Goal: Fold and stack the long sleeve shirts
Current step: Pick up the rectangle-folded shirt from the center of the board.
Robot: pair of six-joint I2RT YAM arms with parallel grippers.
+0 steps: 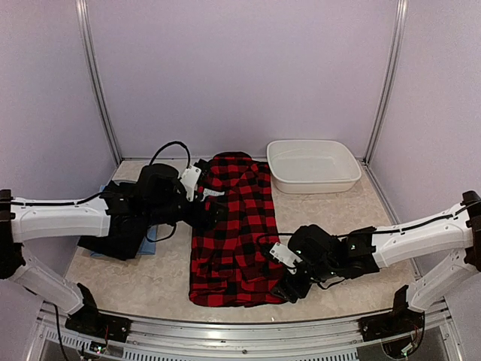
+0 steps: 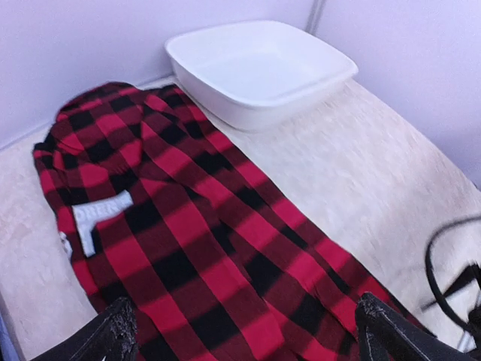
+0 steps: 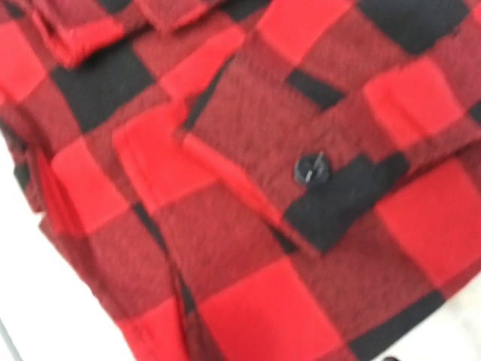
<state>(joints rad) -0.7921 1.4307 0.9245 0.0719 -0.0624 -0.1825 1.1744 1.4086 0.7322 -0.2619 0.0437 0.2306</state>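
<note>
The red-and-black checked flannel shirt (image 1: 233,226) lies lengthwise in the middle of the table, collar at the far end, with a white label (image 2: 101,214) showing. My left gripper (image 1: 214,210) hovers over its left edge. In the left wrist view its fingers (image 2: 113,335) stand wide apart above the cloth (image 2: 195,226) and hold nothing. My right gripper (image 1: 289,289) is at the shirt's near right corner. The right wrist view is filled by flannel (image 3: 248,248) with a black button (image 3: 310,169), and that gripper's fingers are hidden. A black shirt (image 1: 113,241) lies on a light blue one (image 1: 150,250) under my left arm.
A white rectangular basin (image 1: 313,165) stands at the far right and also shows in the left wrist view (image 2: 259,113). Bare beige tabletop (image 1: 338,218) lies between the basin and my right arm. Walls close in behind and at both sides.
</note>
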